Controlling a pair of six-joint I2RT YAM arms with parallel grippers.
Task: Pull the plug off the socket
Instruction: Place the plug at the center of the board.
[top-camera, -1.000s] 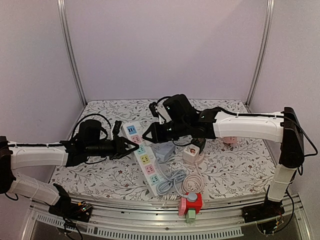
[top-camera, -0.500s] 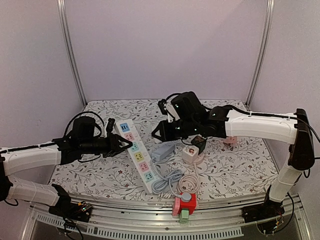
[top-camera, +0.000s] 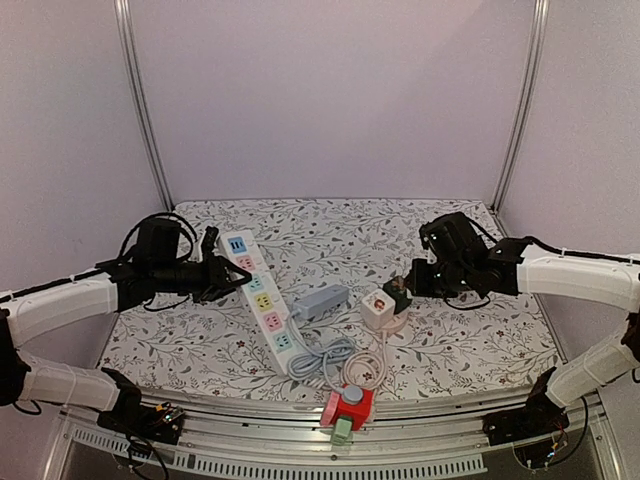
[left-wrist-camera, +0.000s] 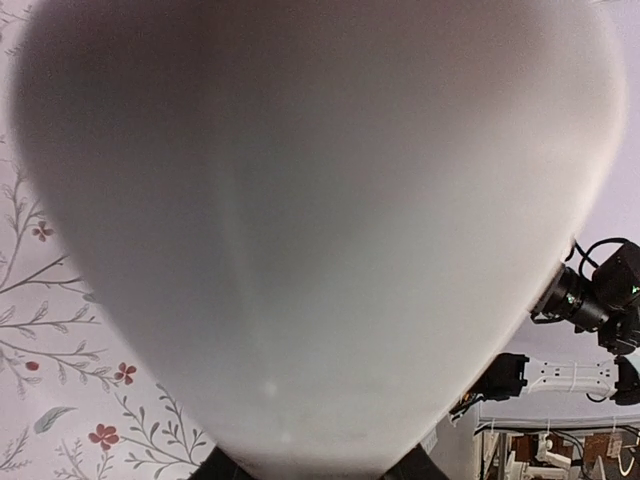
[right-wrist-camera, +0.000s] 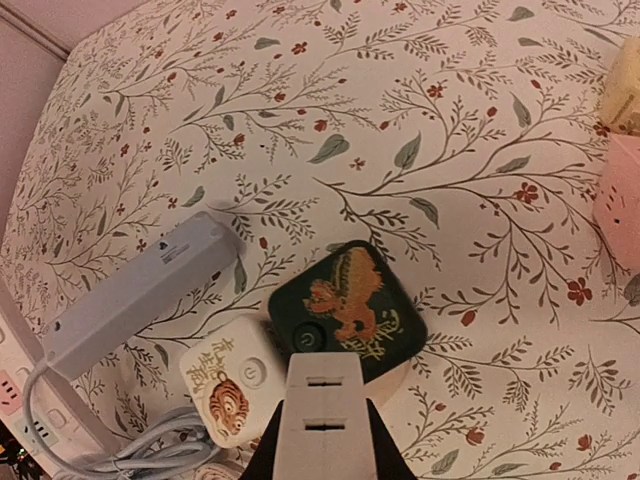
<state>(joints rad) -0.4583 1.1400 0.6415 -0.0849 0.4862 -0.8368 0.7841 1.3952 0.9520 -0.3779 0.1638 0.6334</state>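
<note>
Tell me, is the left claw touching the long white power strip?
Touching. The top view shows the left gripper clamped on the edge of the power strip; in the left wrist view its white body fills nearly the whole frame.

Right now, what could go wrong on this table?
The left end effector grips the power strip near one end, so the strip could twist or slip. Cords coil beside the red cube socket at the table's front edge; a pull might drag it off. The left wrist camera sees almost only white strip, so a slipping grip may go unnoticed.
</note>
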